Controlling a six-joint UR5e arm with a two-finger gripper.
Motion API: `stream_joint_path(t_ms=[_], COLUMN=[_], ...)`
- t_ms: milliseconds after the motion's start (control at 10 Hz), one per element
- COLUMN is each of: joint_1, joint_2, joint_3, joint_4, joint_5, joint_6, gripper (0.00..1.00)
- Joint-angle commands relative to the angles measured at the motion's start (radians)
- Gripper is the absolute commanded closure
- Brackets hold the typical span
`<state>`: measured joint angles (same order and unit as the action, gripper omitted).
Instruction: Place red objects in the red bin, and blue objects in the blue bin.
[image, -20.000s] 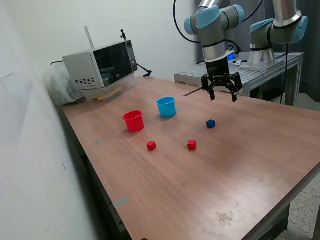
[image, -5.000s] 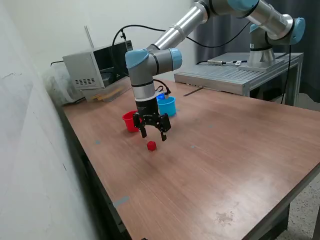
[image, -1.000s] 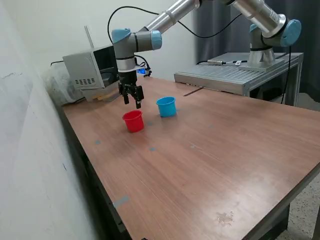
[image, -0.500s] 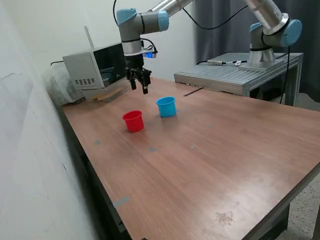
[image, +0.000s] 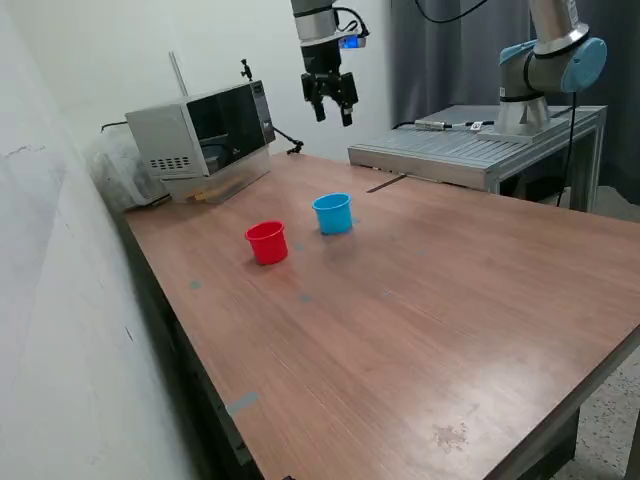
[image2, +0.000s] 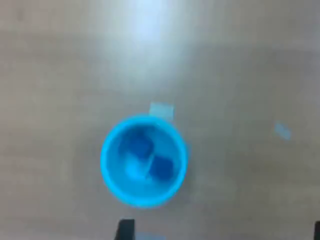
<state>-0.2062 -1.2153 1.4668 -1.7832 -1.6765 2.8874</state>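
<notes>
The red bin (image: 267, 242) and the light blue bin (image: 332, 213) stand side by side on the wooden table (image: 450, 300). In the wrist view I look straight down into the blue bin (image2: 107, 175), and two dark blue cubes (image2: 161, 168) lie inside it. No red cubes show in either view; the inside of the red bin is hidden. My gripper (image: 333, 108) hangs high above the table, above and behind the blue bin, open and empty. Only its fingertips (image2: 125, 229) show at the wrist view's edge.
A grey microwave (image: 198, 130) stands at the table's back corner on the exterior view's left. A metal bench (image: 470, 140) with a second arm's base (image: 525, 105) stands behind the table on the exterior view's right. A wall runs along the left.
My gripper has risen from just above the red bin and moved toward the exterior view's right, now high over the blue bin. The cubes that lay on the table earlier are gone from it.
</notes>
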Motion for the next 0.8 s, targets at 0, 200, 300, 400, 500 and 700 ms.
stream_joint_path(t_ms=[0, 200, 300, 400, 500, 700], joint_1=[0.007, 0.021, 0.024, 0.025, 0.025, 0.104], joint_2=[-0.209, -0.341, -0.389, -0.427, -0.469, -0.533], joint_3=[0.190, 0.298, 0.332, 0.375, 0.410, 0.466], joint_4=[0.092, 0.152, 0.177, 0.200, 0.202, 0.229], joint_5=[-0.026, -0.049, -0.049, -0.049, -0.048, -0.043], joint_6=[0.053, 0.069, 0.069, 0.070, 0.070, 0.072], gripper=[0.00, 0.00, 0.00, 0.00, 0.00, 0.00])
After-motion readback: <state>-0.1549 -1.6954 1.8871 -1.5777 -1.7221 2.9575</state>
